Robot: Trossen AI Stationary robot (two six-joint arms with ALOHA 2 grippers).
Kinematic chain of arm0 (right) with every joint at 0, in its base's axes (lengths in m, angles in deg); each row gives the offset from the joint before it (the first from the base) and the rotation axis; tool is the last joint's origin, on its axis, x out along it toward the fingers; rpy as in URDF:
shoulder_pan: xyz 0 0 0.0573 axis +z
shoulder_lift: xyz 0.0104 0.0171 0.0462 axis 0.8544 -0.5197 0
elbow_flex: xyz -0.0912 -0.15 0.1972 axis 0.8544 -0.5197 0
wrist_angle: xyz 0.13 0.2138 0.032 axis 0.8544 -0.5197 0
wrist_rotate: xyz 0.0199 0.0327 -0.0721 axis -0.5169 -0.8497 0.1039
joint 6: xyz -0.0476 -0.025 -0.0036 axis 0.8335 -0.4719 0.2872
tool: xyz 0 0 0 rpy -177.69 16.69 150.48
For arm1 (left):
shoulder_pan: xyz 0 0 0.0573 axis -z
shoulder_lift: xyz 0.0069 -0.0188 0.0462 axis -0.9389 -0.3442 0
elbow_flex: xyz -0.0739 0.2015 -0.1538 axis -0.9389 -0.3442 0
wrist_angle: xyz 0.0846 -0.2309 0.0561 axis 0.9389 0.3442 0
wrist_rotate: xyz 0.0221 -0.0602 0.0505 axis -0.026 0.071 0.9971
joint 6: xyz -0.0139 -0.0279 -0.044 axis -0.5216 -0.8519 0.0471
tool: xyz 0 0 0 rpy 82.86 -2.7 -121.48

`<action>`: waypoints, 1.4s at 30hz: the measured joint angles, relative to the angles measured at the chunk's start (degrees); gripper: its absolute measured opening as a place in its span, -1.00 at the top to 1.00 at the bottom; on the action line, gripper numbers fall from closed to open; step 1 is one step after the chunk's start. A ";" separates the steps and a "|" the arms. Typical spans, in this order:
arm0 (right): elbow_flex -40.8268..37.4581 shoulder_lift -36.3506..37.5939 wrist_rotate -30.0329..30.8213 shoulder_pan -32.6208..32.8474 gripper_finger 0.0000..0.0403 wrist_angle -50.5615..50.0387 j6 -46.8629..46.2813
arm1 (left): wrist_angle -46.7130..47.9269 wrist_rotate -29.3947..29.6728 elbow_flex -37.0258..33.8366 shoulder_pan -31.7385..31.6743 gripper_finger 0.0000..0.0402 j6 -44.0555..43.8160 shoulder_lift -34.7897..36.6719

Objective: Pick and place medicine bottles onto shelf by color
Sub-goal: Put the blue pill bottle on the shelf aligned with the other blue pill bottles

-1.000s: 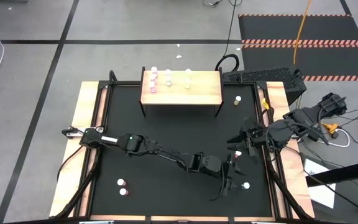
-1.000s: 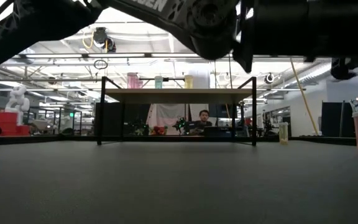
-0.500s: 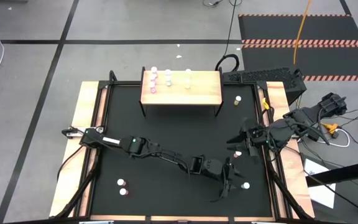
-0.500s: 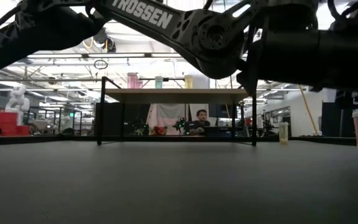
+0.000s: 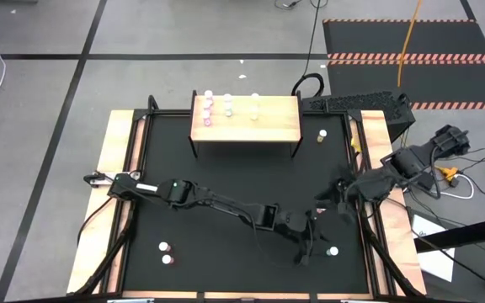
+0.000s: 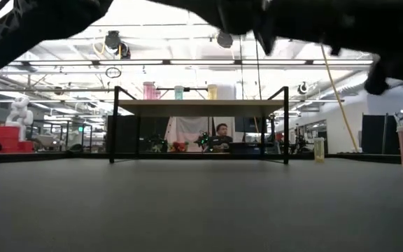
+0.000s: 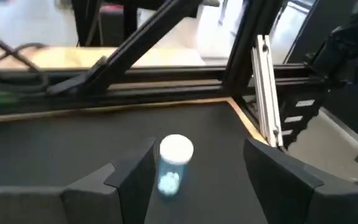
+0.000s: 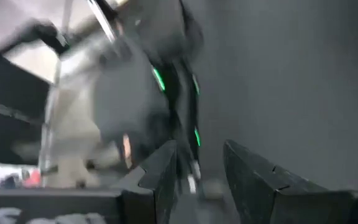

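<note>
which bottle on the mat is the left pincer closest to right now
The pale blue bottle near the mat's front right corner. It stands just beyond the open left pincer fingers; the others are farther off.

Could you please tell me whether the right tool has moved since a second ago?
Yes. In the high view the right tool has drawn back toward the workbench's right side strip.

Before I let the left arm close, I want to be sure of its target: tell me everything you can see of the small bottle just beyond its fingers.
The bottle is tiny, with a round white cap and a pale blue, see-through body. It stands upright on the black mat, near the table's front right corner. The left gripper is open just short of it, with neither finger beside it.
</note>
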 joint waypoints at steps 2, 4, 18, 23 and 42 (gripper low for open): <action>0.00 0.00 -0.06 1.17 0.35 -3.51 -3.29 | 8.48 -0.62 -0.11 -0.09 -0.20 -3.15 3.12; 0.00 0.02 1.64 2.41 0.35 -3.94 -6.23 | 15.48 -0.90 -0.09 -0.07 -0.20 -6.94 6.44; -11.66 -2.46 13.69 9.13 0.35 3.25 -17.73 | 61.44 11.95 0.00 1.53 -0.20 -11.28 25.68; -14.36 -7.70 20.91 11.02 0.35 5.90 -21.09 | 71.66 26.43 -0.61 5.31 -0.20 -9.96 29.09; -3.42 -24.90 4.44 27.58 0.35 -12.19 -34.50 | 5.01 16.56 -68.67 3.34 -0.20 -24.98 63.11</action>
